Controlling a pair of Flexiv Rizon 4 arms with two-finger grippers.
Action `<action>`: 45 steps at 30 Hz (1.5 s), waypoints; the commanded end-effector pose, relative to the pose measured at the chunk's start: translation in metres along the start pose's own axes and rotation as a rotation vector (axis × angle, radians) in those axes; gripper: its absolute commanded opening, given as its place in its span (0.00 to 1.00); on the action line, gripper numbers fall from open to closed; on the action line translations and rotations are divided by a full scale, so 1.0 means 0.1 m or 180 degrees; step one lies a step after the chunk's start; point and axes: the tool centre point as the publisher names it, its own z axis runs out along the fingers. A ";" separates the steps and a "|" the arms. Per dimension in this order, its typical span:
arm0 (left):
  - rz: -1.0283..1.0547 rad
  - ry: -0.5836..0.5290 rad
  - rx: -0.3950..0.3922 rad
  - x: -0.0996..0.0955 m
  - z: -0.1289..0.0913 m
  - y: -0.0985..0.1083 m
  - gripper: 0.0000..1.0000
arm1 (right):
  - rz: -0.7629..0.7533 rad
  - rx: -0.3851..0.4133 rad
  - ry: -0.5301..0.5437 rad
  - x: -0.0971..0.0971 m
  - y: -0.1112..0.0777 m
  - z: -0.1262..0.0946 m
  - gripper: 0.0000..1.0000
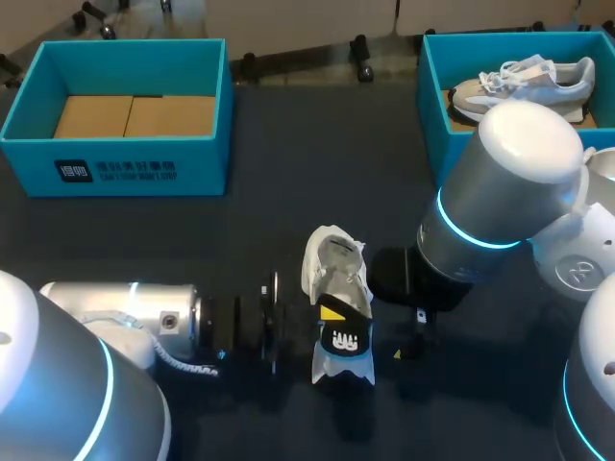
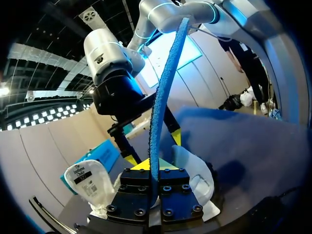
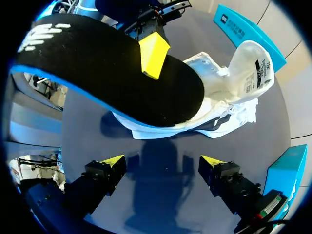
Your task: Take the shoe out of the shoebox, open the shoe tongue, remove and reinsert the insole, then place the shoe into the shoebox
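Two teal shoeboxes stand at the far side of the table [image 1: 288, 192], with two shoes, one insole and two grippers in view. The left shoebox [image 1: 115, 115] holds only brown cardboard [image 1: 135, 115] on its floor. The right shoebox [image 1: 432, 106] holds a grey and white shoe [image 1: 524, 82] standing on its sole.

The other shoe [image 1: 334, 264] [image 2: 195, 175] [image 3: 219, 97], white, lies on the table between the two arms, well apart from both boxes, its tongue [image 3: 253, 68] pulled up and back.

The left gripper [image 1: 332, 312] [image 2: 152, 168] [image 3: 153, 53] is clamped on the insole [image 1: 346, 341] [image 2: 165, 83] [image 3: 97, 68], a yellow tip pressed to each face. The insole is black on top with a blue edge and hangs over the near end of the shoe; whether it touches the shoe cannot be told.

The right gripper [image 3: 162, 163] has its fingers spread wide and grasps nothing. The shoe and insole lie ahead of its tips, apart from them
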 end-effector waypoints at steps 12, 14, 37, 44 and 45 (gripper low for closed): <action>0.0069 -0.0041 -0.0207 -0.09 0.13 0.18 0.00 | -0.0002 -0.0011 -0.0006 0.01 -0.02 0.00 1.00; 0.0087 -0.0011 -0.0228 -0.10 0.14 0.20 0.00 | -0.0002 -0.0011 -0.0006 0.01 -0.02 0.00 1.00; 0.0016 0.0161 -0.0355 -0.09 0.11 0.26 0.00 | -0.0002 -0.0011 -0.0006 0.01 -0.02 0.00 1.00; -0.0005 0.0200 -0.0289 -0.07 0.09 0.19 0.00 | -0.0002 -0.0011 -0.0006 0.01 -0.02 0.00 1.00; -0.0015 0.0211 -0.0282 -0.07 0.08 0.19 0.00 | -0.0002 -0.0011 -0.0006 0.01 -0.02 0.00 1.00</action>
